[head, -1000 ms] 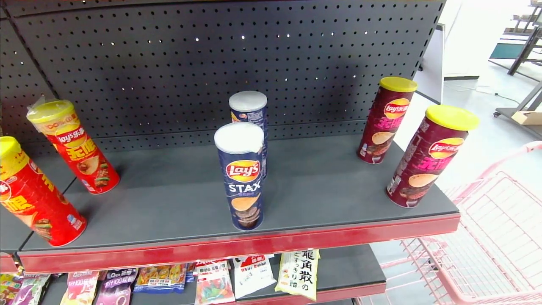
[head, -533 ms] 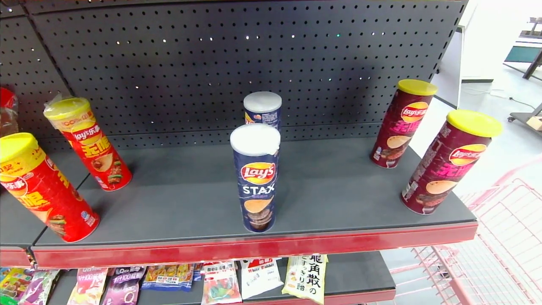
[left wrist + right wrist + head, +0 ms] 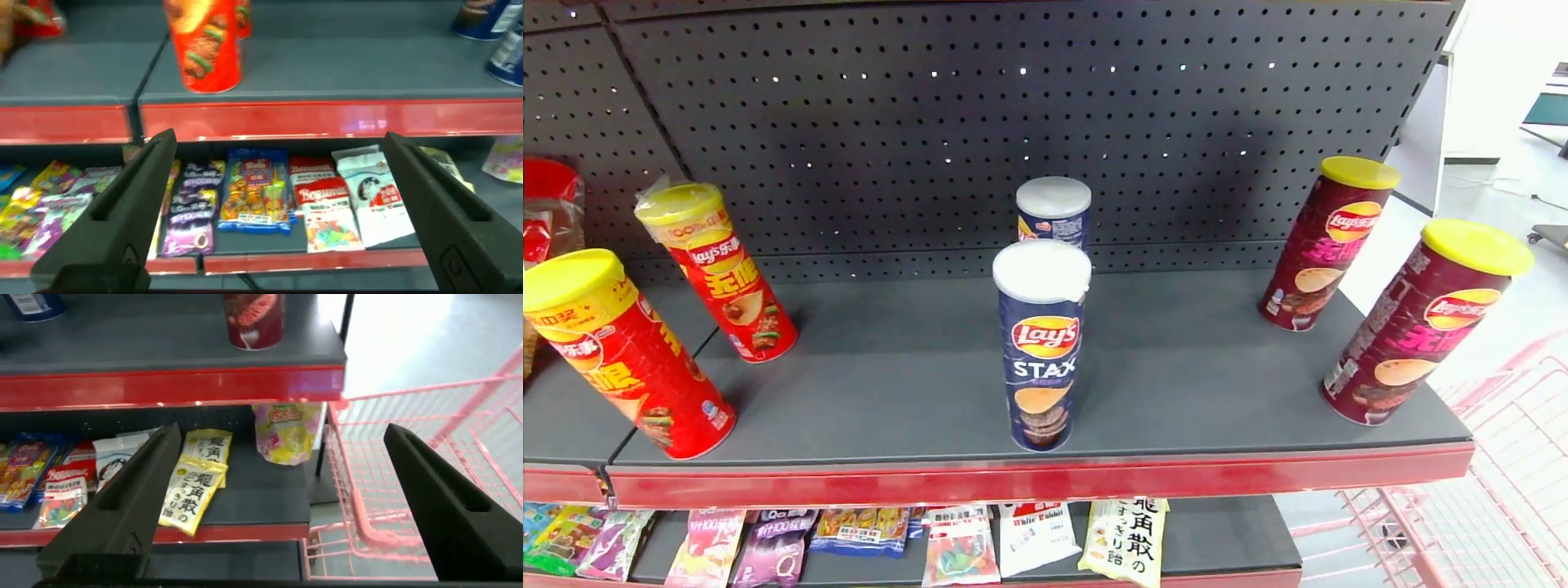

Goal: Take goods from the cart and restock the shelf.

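Head view, left to right: a front red can [image 3: 629, 359] stands near the red lip of the shelf [image 3: 1045, 482], and a rear red can [image 3: 719, 273] stands closer to the pegboard [image 3: 931, 122]. At mid-shelf a front blue can [image 3: 1043, 351] stands upright near the lip with a rear blue can [image 3: 1054, 211] straight behind it. Toward the right end stand a rear maroon can [image 3: 1327, 245] and a front maroon can [image 3: 1421, 327], both with yellow lids. The pink wire cart [image 3: 1486, 490] sits just beside the shelf's right end. Snack packets [image 3: 849, 535] lie in a row on the lower board. In the left wrist view the left hand [image 3: 278, 137] is released, fingers spread wide with nothing between them, facing those packets. In the right wrist view the right hand [image 3: 282, 429] is likewise released and empty, before the shelf's right end with the cart alongside.
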Controlling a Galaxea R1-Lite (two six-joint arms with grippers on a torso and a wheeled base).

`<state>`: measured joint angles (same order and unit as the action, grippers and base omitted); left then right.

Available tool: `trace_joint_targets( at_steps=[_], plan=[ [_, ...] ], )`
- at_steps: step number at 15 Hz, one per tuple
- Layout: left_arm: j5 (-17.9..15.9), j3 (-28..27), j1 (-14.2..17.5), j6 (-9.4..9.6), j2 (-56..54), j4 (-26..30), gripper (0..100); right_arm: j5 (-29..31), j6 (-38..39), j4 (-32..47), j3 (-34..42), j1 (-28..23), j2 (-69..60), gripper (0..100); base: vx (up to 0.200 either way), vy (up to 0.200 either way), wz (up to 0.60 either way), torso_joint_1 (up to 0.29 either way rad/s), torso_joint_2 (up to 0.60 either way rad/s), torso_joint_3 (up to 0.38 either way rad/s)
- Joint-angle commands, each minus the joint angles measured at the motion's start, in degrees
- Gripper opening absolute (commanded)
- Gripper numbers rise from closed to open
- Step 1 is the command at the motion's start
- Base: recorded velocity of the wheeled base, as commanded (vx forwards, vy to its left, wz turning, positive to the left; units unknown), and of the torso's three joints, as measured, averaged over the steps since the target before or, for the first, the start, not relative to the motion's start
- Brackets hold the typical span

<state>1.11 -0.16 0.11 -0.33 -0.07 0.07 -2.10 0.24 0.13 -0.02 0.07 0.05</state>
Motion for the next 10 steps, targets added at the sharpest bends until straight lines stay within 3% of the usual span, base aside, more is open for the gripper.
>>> trace_joint_targets(
  at_steps=[1,10],
  plan=[
    [0.0,0.0,0.0,-0.02,0.1,0.0,100,0.0,0.0,0.0,0.0,0.0,0.0,100,0.000,0.000,0.00,0.000,0.00,0.000],
    [0.1,0.0,0.0,-0.02,0.1,0.0,100,0.1,-0.1,0.0,0.0,0.0,0.0,100,0.000,0.000,0.00,0.000,0.00,0.000]
  ],
)
